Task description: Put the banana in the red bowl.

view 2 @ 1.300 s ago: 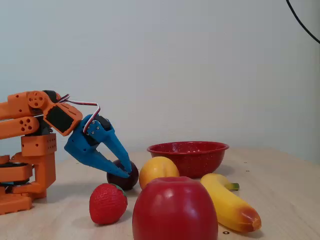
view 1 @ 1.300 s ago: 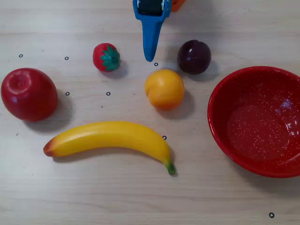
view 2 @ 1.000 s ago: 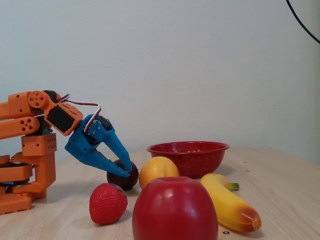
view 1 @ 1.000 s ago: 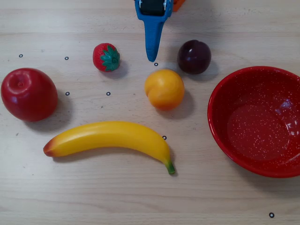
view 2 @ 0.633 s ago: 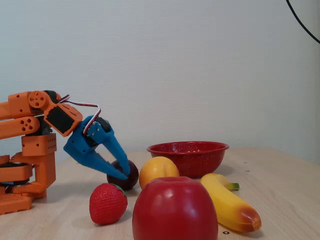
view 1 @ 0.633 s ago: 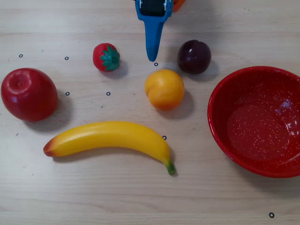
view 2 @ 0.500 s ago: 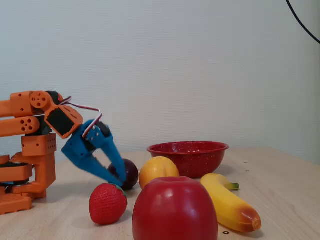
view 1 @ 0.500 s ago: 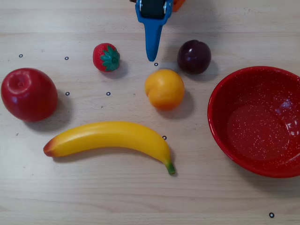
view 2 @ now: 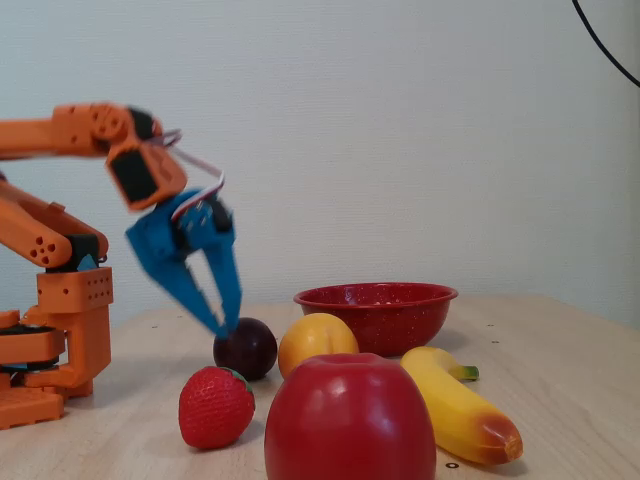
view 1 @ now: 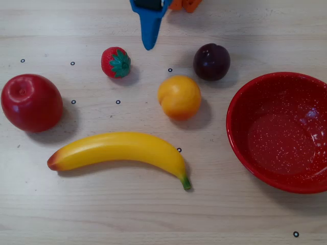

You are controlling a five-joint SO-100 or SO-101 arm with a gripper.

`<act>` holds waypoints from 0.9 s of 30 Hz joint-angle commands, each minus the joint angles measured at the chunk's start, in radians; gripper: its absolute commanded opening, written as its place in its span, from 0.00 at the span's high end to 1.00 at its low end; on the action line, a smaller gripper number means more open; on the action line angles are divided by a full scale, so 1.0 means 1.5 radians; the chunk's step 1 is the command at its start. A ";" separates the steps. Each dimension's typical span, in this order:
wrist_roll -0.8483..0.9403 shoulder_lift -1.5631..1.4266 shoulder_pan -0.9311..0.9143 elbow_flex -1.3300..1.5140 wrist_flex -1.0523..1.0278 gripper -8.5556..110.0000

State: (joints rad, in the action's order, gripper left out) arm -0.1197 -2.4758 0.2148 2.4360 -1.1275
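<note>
Jaws nearly closed, tips almost meeting, nothing between them. Blue gripper (view 2: 223, 328) hangs in the air in the fixed view, tips pointing down, just above and left of the plum (view 2: 246, 348), not touching it. In the overhead view the gripper (view 1: 148, 46) comes in from the top edge, its tip over bare table between the strawberry (view 1: 116, 62) and the plum (view 1: 211, 62), nearer the strawberry. Orange arm (view 2: 95, 135) is raised, its base at the left of the fixed view.

Orange (view 1: 179, 97) sits just below and between strawberry and plum in the overhead view, apart from both. In the fixed view the orange (view 2: 316, 343) sits right of the plum, whether they touch cannot be told.

Banana (view 1: 119, 151) lies flat on the wooden table (view 1: 127, 214), lower left of centre in the overhead view, reddish end pointing left, green stem at the right, below the orange. Not in the bowl, well apart from the gripper. In the fixed view the banana (view 2: 455, 407) lies at the right front, reddish end toward camera.

Red bowl (view 1: 240, 143) stands at the right edge in the overhead view, empty, apart from the banana's stem end. In the fixed view the bowl (view 2: 376, 310) is behind the orange.

Apple (view 1: 31, 102) sits at far left in the overhead view, above the banana's reddish end; the apple (view 2: 349, 419) fills the front of the fixed view, strawberry (view 2: 216, 406) to its left.
</note>
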 commanded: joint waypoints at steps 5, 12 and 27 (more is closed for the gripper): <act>-0.050 0.104 0.040 -0.208 -0.061 0.93; -0.074 0.286 0.042 -0.462 -0.244 0.92; -0.173 0.547 0.052 -0.759 -0.360 0.87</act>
State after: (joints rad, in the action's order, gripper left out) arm -0.3543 -1.6276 0.2623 1.4005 -1.6552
